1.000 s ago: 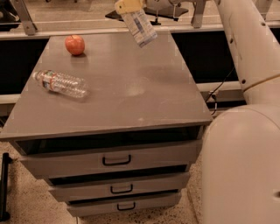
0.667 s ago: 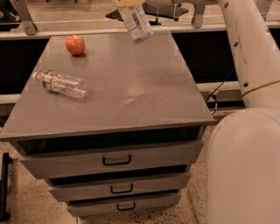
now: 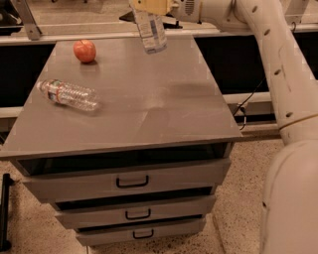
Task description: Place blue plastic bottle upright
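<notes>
The blue plastic bottle (image 3: pixel 151 31) hangs above the far edge of the grey table (image 3: pixel 164 114), nearly vertical with its bottom end down and a pale blue-and-white label. My gripper (image 3: pixel 149 7) is at the top edge of the view, shut on the bottle's upper part; the cap is hidden. The bottle's base is above the tabletop, not touching it.
A ribbed clear bottle with a red-and-dark band (image 3: pixel 68 94) lies on its side at the table's left. A red apple (image 3: pixel 85 50) sits at the far left. Drawers (image 3: pixel 132 181) are below the tabletop. My white arm (image 3: pixel 278 74) runs along the right.
The gripper and the blue bottle have moved left and slightly up, and the bottle has swung from tilted to nearly vertical.
</notes>
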{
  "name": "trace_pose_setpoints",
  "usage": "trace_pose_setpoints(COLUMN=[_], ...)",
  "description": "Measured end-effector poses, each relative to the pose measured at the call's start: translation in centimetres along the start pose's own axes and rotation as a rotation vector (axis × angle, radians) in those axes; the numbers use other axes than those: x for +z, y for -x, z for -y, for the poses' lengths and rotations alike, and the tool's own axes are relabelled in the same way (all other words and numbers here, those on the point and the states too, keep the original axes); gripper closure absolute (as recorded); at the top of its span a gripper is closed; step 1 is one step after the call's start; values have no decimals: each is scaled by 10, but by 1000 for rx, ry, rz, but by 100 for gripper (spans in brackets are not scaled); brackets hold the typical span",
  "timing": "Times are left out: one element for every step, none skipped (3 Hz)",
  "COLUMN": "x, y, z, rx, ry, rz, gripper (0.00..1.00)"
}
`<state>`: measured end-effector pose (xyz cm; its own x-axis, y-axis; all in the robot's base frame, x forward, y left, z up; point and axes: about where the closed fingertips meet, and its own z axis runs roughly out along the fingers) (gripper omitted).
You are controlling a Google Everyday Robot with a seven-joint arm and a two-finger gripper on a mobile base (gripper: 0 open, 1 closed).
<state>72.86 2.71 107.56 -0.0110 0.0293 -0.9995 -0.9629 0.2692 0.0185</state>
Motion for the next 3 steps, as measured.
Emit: trace_pose_setpoints(x=[8,9,9], y=[17,17,13], z=[-20,-20,-20], rx=[-72,-74,-75], ry=[50,50,48], rz=[69,66,76], gripper=[100,100,100])
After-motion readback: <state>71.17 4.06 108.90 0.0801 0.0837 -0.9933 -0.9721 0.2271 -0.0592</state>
